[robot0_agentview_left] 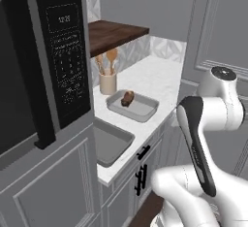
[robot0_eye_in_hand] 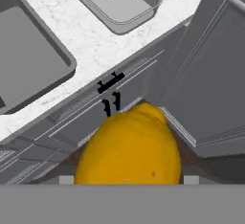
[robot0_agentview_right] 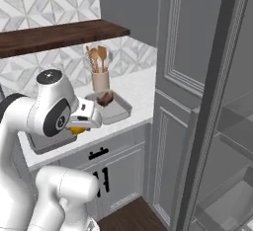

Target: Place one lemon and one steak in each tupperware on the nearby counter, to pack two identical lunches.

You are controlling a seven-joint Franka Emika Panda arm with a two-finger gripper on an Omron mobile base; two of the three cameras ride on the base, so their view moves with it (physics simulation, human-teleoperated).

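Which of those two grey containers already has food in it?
The tupperware beside the utensil jar: it holds a brown steak. The other tupperware, nearer the microwave, looks empty.

1. Lemon [robot0_eye_in_hand: 128,144]: bright yellow, oval, held in the hand [robot0_agentview_right: 79,126], out over the front edge of the bench [robot0_agentview_left: 155,78].
2. Steak [robot0_agentview_left: 127,98]: small, brown, lying in the far tupperware [robot0_agentview_left: 145,108].
3. Near tupperware [robot0_agentview_left: 112,146]: grey, shallow, seemingly empty, at the bench's left end.
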